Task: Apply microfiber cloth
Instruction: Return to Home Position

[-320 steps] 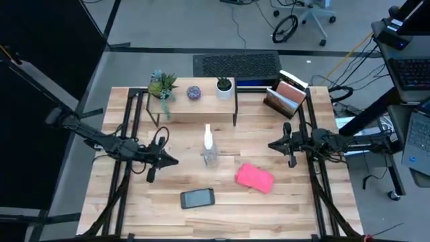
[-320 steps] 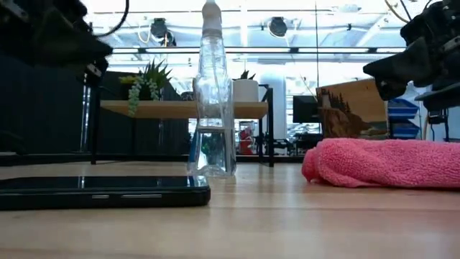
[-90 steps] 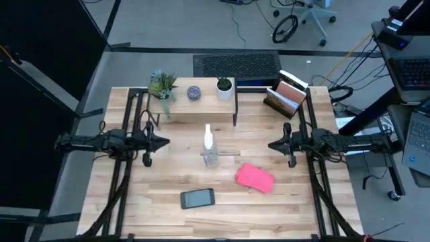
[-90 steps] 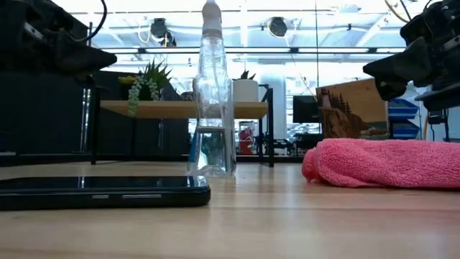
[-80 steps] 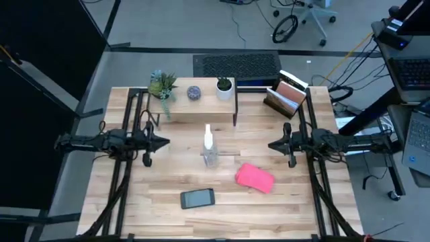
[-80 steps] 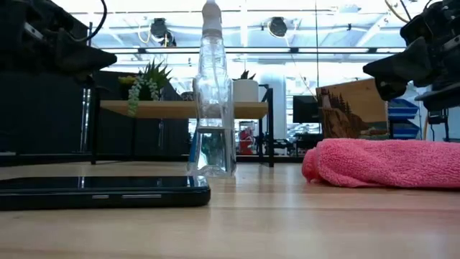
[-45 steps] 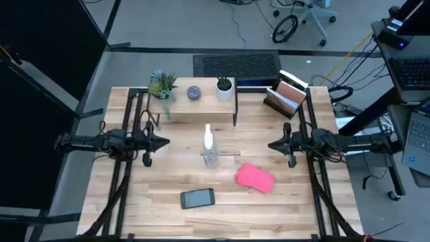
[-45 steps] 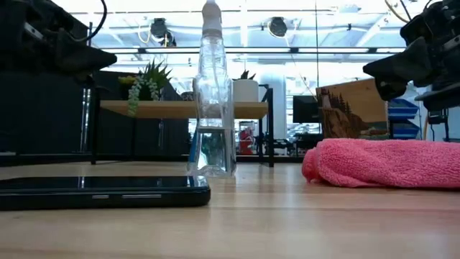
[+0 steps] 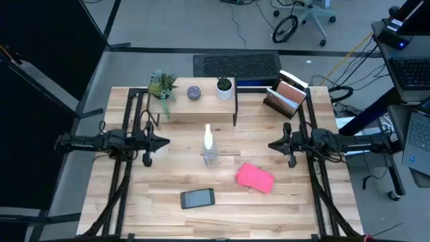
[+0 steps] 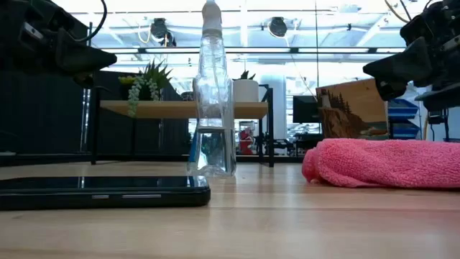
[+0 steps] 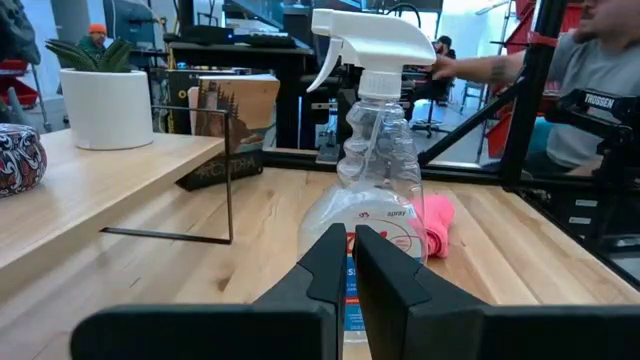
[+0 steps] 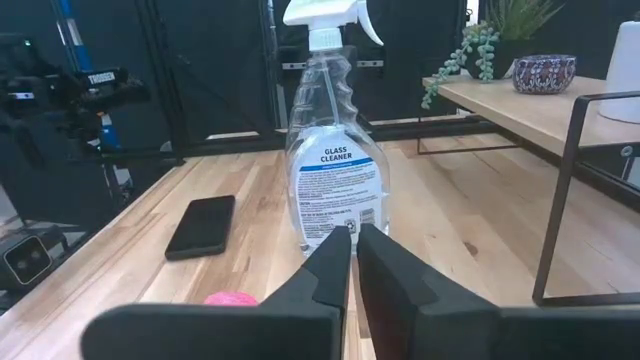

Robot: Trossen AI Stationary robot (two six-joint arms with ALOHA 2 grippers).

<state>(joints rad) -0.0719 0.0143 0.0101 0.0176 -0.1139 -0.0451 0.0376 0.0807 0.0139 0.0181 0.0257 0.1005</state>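
Both left fingers and right fingers pressed together, empty, over wooden table with microfiber cloth; workshop room behind.

Bright, even light from ceiling lamps; faint shadows.

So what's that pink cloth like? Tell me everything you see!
The microfiber cloth is bright pink and fluffy like a towel, folded into a thick pad, not spread flat. It lies on the wooden table, right of the black phone. Only the table touches it; the left gripper and right gripper hang away.
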